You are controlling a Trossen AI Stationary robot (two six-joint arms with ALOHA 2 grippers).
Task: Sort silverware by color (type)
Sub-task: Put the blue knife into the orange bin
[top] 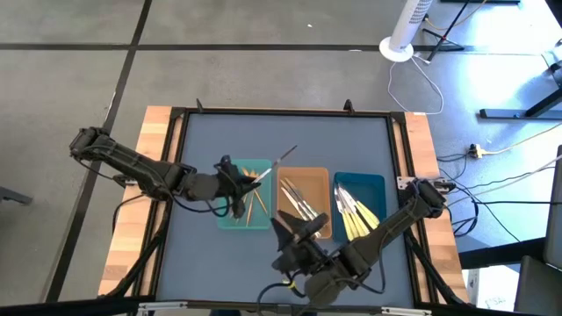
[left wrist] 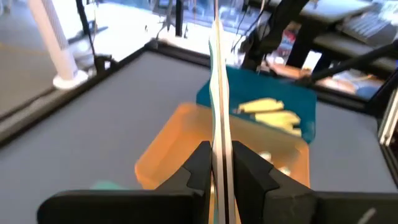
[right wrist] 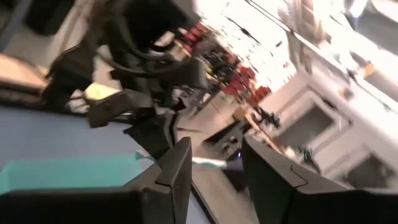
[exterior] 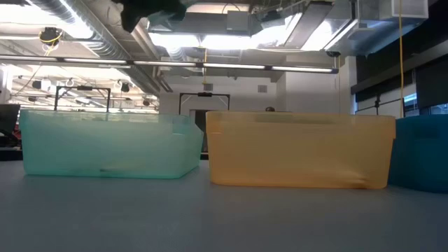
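Three trays on your table (top: pixel 202 140): teal tray (top: pixel 230 216) holds gold pieces (top: pixel 255 204), tan tray (top: pixel 318 181) silver ones (top: pixel 297 202), blue tray (top: pixel 373 186) yellow-handled ones (top: pixel 353 221). Left claw (top: pixel 255 175) clamps a silver utensil (top: pixel 283 157) over them; right claw (top: pixel 283 224) gapes, empty.

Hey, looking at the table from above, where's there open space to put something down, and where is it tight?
Bare mat lies between the far frame edge and the three trays, and left of the teal tray. It is crowded around the teal tray and tan tray, where the left gripper holds a silver utensil and the right gripper hovers.
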